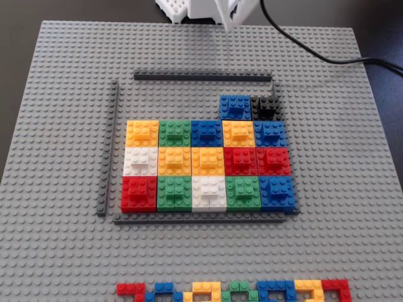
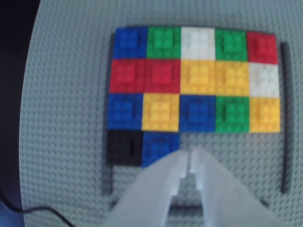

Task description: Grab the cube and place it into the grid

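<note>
The blue cube point(image 1: 234, 106) stands in the grid's far row, touching the small black brick point(image 1: 264, 108) on its right in the fixed view. The grid point(image 1: 208, 160) holds three full rows of coloured cubes inside thin dark grey strips. In the wrist view the cube point(image 2: 158, 142) sits beside the black brick point(image 2: 124, 147), just ahead and left of my fingertips. My white gripper point(image 2: 190, 160) is shut and empty, raised above the bare plate in the far row. In the fixed view only its tip point(image 1: 228, 24) shows at the top edge, behind the far strip.
The grey studded baseplate point(image 1: 63, 126) covers the table. A row of flat coloured pieces point(image 1: 233, 291) lies at the near edge. A black cable point(image 1: 327, 58) runs off at the top right. Bare studs lie in the far row left of the cube.
</note>
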Robot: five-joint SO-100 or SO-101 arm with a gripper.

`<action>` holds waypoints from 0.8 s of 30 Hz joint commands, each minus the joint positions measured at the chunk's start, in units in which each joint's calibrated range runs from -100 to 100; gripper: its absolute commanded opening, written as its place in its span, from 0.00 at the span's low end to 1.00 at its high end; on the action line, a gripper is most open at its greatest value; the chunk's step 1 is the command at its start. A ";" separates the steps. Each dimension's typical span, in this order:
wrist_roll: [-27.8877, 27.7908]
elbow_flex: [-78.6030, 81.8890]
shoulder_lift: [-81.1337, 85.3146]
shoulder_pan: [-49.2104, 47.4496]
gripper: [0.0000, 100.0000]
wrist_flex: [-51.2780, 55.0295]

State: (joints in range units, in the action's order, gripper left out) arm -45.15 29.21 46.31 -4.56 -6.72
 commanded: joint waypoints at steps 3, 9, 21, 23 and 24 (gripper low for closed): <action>-1.07 10.43 16.11 2.09 0.00 -4.62; -1.76 20.94 27.89 2.83 0.00 -8.23; -0.44 43.69 43.54 4.45 0.00 -12.78; -0.44 46.86 45.35 4.37 0.00 -13.70; -0.68 48.76 46.29 4.30 0.00 -14.49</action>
State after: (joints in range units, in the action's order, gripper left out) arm -45.69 73.87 89.14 -0.33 -18.58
